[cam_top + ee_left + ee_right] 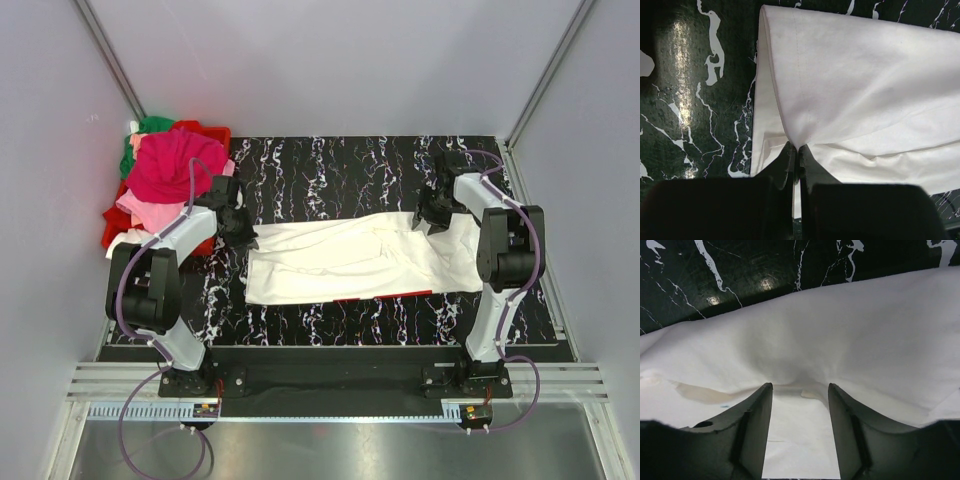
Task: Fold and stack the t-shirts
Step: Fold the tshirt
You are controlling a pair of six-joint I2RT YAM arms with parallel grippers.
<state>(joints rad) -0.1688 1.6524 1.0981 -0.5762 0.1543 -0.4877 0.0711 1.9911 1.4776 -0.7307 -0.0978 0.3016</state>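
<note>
Now left hand (796, 152) clamped on white t-shirt (350, 262) edge; right hand (800, 395) low over it, spread apart.

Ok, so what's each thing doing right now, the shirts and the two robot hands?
white t-shirt: stretched across the table, partly folded over.
left gripper: shut, pinching the shirt's edge.
right gripper: open, cloth bunched up in the gap.
other t-shirts: crumpled in a heap on the red bin, unfolded.
</note>
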